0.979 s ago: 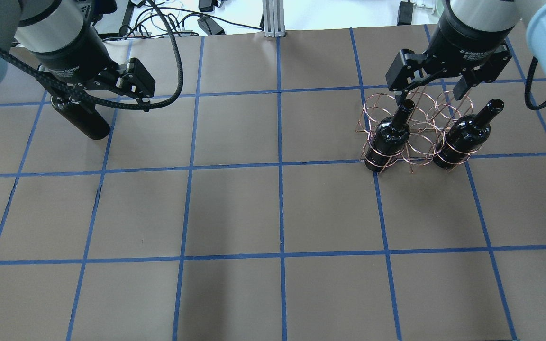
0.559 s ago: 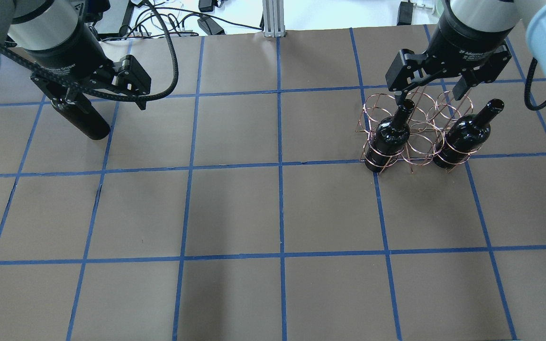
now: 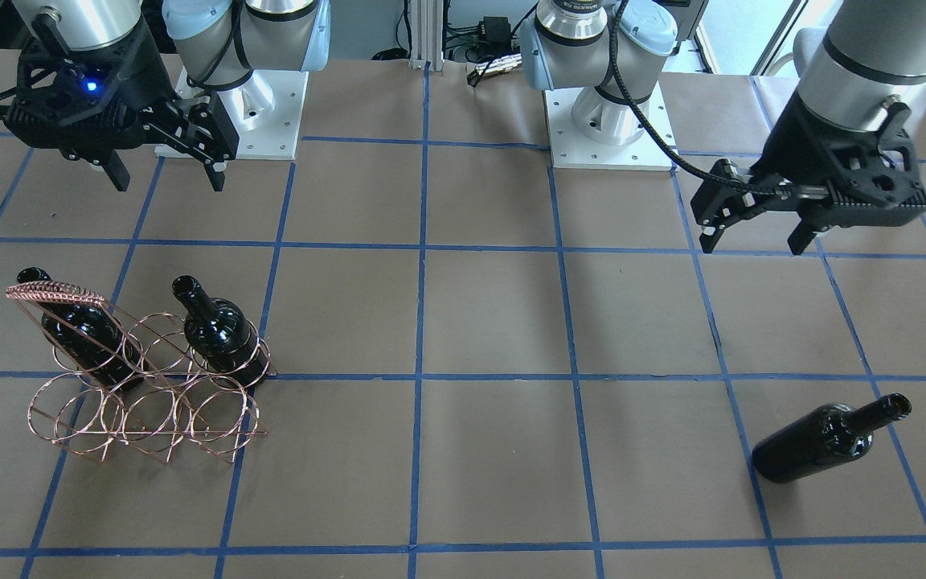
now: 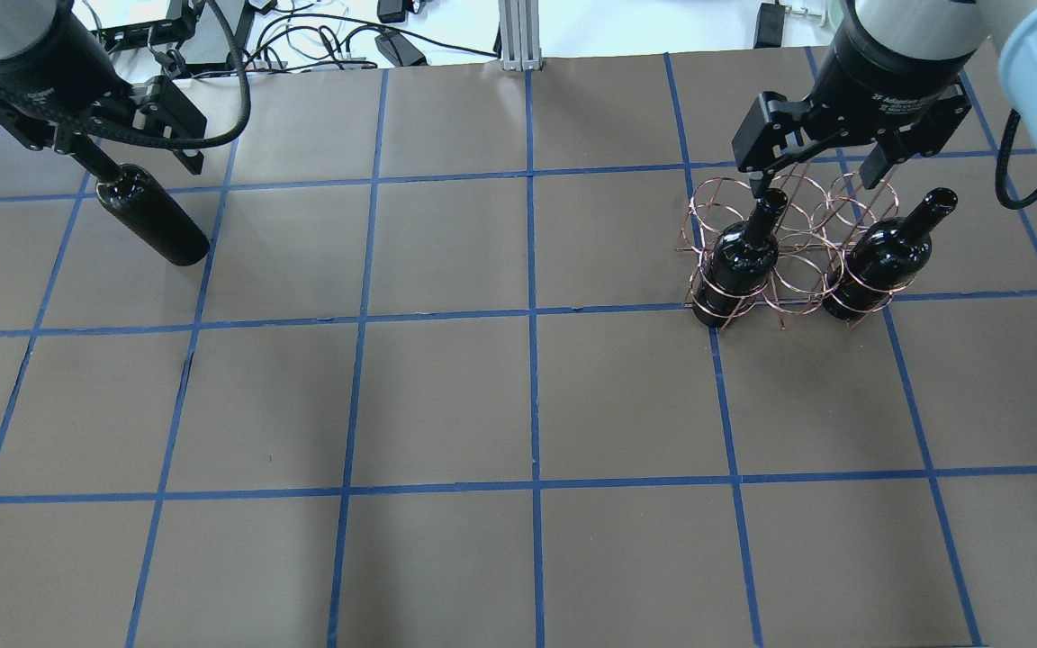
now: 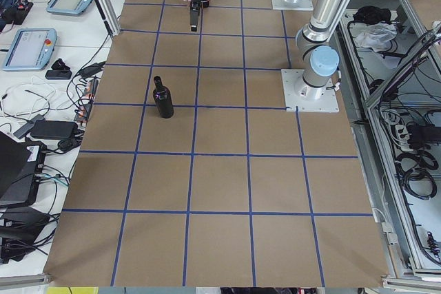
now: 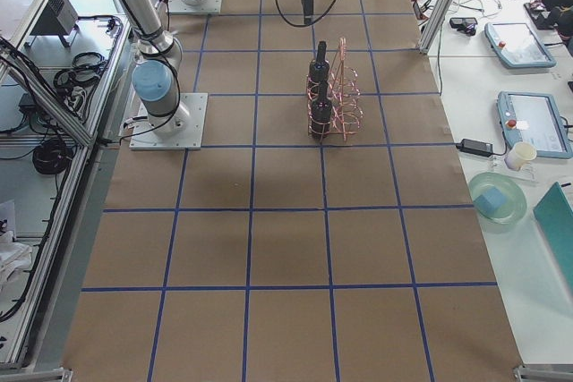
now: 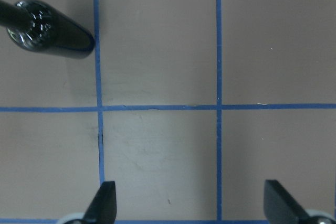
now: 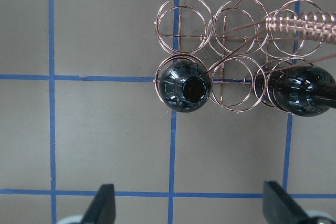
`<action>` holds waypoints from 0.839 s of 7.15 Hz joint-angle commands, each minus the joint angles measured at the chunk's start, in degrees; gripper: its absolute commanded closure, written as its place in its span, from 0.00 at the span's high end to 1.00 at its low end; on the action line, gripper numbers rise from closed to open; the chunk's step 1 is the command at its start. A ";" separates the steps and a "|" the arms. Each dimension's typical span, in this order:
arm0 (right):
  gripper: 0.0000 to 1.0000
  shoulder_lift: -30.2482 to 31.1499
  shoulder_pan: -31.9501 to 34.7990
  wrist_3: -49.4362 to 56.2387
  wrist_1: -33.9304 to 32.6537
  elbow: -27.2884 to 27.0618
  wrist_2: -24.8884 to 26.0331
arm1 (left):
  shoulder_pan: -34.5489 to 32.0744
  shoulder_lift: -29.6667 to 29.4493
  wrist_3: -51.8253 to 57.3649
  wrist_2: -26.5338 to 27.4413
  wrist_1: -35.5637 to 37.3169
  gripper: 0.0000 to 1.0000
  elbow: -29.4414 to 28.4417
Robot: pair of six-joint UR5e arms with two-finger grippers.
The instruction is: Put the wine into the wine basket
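Note:
The copper wire wine basket (image 4: 798, 236) stands at the right of the overhead view and holds two dark wine bottles (image 4: 739, 256) (image 4: 883, 252) in its near row. It also shows in the front view (image 3: 145, 414) and the right wrist view (image 8: 184, 22). My right gripper (image 4: 814, 180) hangs open and empty above the basket. The third wine bottle (image 4: 151, 223) stands alone on the table at the left and also shows in the front view (image 3: 821, 441). My left gripper (image 4: 109, 153) is open and empty, raised above and beside the bottle. The left wrist view shows that bottle (image 7: 50, 30) outside the fingers.
The table is covered in brown paper (image 4: 446, 396) with a blue tape grid. Cables and boxes (image 4: 374, 40) lie beyond the far edge. Both arm bases (image 3: 608, 129) stand at the robot's side of the table.
My left gripper has moved up and to the left in the overhead view. The bottle stayed put. The right arm has not moved.

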State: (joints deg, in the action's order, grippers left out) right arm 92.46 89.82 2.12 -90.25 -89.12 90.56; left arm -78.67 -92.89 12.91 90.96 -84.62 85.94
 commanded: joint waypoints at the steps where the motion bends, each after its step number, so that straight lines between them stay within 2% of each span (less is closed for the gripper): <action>1: 1.00 0.00 0.00 -0.01 -0.01 0.00 -0.03 | 7.09 -5.69 9.53 -0.25 1.21 1.00 -5.75; 3: 1.00 0.00 0.00 -0.01 -0.01 -0.09 -0.03 | 11.24 -11.05 10.65 -3.57 1.65 1.00 -10.08; 6: 1.00 0.00 0.00 -0.01 -0.01 -0.09 -0.03 | 12.75 -18.00 11.70 -3.68 9.45 1.00 -10.27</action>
State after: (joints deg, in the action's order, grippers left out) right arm 92.46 89.82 2.11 -90.26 -89.21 90.53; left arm -66.27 -108.07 24.38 87.34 -77.88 75.80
